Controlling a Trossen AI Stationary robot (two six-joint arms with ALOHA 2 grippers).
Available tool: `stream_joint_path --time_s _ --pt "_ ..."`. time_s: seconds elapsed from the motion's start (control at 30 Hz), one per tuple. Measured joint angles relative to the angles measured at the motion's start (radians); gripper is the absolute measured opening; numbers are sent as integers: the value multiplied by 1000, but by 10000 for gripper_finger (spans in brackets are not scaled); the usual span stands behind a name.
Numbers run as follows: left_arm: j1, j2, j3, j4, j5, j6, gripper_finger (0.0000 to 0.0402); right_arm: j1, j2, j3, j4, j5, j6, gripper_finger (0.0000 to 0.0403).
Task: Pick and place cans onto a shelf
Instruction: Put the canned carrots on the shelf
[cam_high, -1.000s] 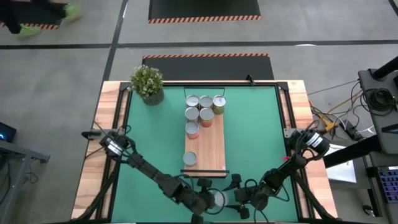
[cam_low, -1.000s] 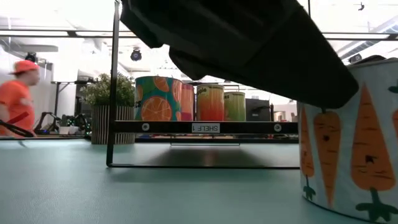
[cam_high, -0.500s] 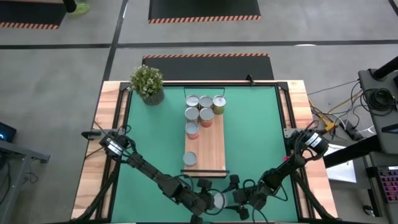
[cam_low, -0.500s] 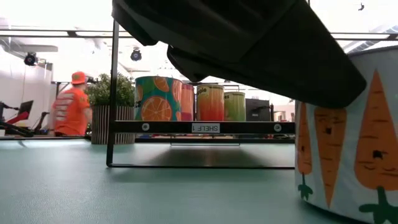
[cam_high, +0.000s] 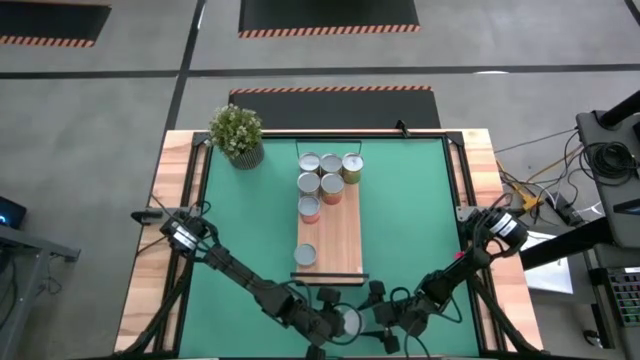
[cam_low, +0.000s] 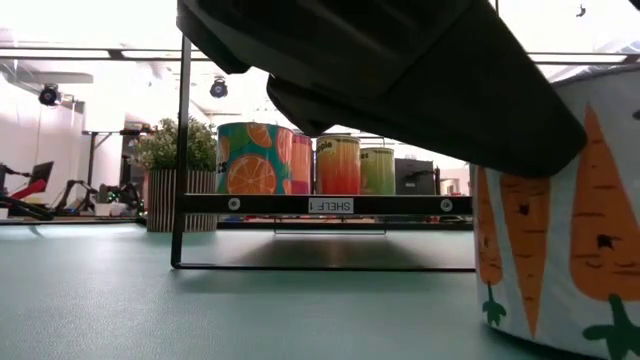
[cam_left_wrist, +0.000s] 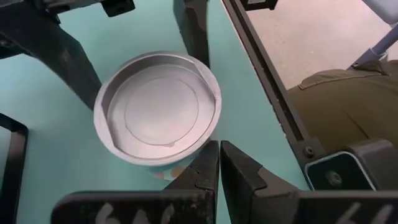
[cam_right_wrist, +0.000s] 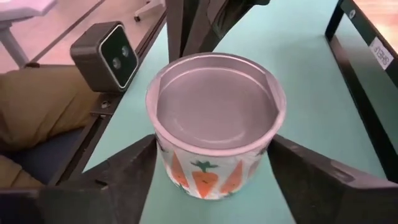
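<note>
A can with a carrot label and silver top (cam_right_wrist: 214, 124) stands near the table's near edge (cam_high: 350, 321), large at the right of the low view (cam_low: 560, 220). My right gripper (cam_right_wrist: 213, 144) is open around it, a finger on each side. My left gripper (cam_left_wrist: 219, 155) is shut, its tips close beside the can's wall on the side away from the right gripper. The shelf (cam_high: 340, 235) lies mid-table. It carries several cans (cam_high: 325, 175) at its far end and one can (cam_high: 306, 255) near its near end. My right gripper is around the carrot can's side wall (cam_right_wrist: 163, 155), one finger (cam_right_wrist: 134, 165) on each of two opposite sides, below the rim. The fingers come from the table's right, slanting slightly down. The can stays upright; I cannot tell whether its base is on the mat. My left gripper's shut tips are at the can's wall (cam_left_wrist: 186, 163); I cannot tell whether they touch it.
A potted plant (cam_high: 237, 135) stands at the far left corner of the green mat (cam_high: 410, 220). A small camera (cam_right_wrist: 102, 53) sits at the table's near edge beside the can. A dark arm (cam_low: 380, 70) fills the top of the low view.
The carrot can has turned a little between my right gripper's fingers, its carrots shifting across the low view. A person in orange crossed the room behind the table and has gone out of view.
</note>
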Motion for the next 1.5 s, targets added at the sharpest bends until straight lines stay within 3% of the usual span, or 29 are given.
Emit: stream_joint_path --time_s 0.17,0.3,0.73,1.03,1.5 --pt "3 0 -7 -1 -4 -12 0 -2 0 0 1 5 2 332" --pt "4 0 -7 -3 0 -14 0 -7 0 0 7 -4 -12 341" --pt "9 0 -7 2 12 -10 0 -30 0 5 32 -45 -59 323" --pt "0 -1 -7 3 18 -10 0 -20 0 6 16 -56 -34 263" --pt "-57 -110 -8 -49 -27 60 0 19 -117 5 -110 -50 12 272"
